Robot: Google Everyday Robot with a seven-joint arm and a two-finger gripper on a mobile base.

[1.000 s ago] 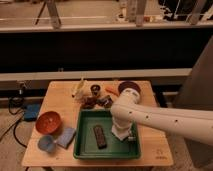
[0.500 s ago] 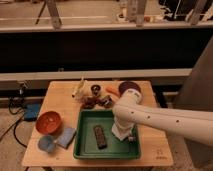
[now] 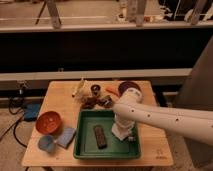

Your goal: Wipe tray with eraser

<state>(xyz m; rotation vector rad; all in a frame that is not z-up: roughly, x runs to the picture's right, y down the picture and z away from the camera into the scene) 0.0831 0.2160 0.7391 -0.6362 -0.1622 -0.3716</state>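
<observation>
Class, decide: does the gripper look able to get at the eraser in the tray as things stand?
Probably yes. The gripper sits shut inside the tray, beside the eraser, with only bare tray floor between them.

Tray, left part: floor of the tray [image 3: 86,149] bare around the eraser [image 3: 100,136], open from above.
Tray, right part: filled by the closed gripper [image 3: 128,137], apart from the eraser.
Right side: white arm [image 3: 165,118] crosses the rim.
Bench [image 3: 59,93] behind tray: clutter of small things [image 3: 96,98].
Bench left of tray: orange bowl [image 3: 48,121], blue pad [image 3: 66,136] beside rim.
</observation>
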